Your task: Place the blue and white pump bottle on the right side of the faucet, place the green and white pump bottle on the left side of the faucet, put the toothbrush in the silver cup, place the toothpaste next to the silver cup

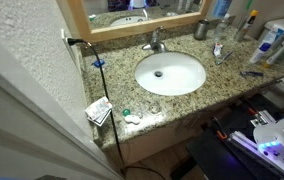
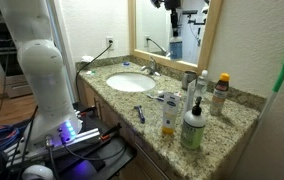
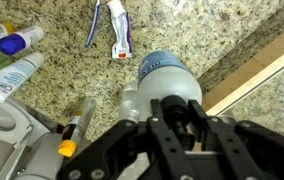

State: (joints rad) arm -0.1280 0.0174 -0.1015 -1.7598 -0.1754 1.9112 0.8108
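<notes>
gripper: we see it clamped on the blue and white pump bottle (image 3: 167, 72)
edges: wooden mirror frame (image 3: 252, 75) just beside
room: toothbrush right beside the toothpaste (image 3: 120, 38)

Speckled tan-brown granite across the surface (image 1: 112, 82); white sink basin (image 1: 187, 80); chrome faucet (image 1: 154, 42); grey silver cup (image 1: 201, 30). Green body, black pump on the green and white pump bottle (image 2: 192, 130). White with red on the toothpaste (image 3: 120, 35). Blue band, pale top on the blue and white pump bottle (image 3: 167, 72). Black gripper (image 3: 182, 115).
</notes>
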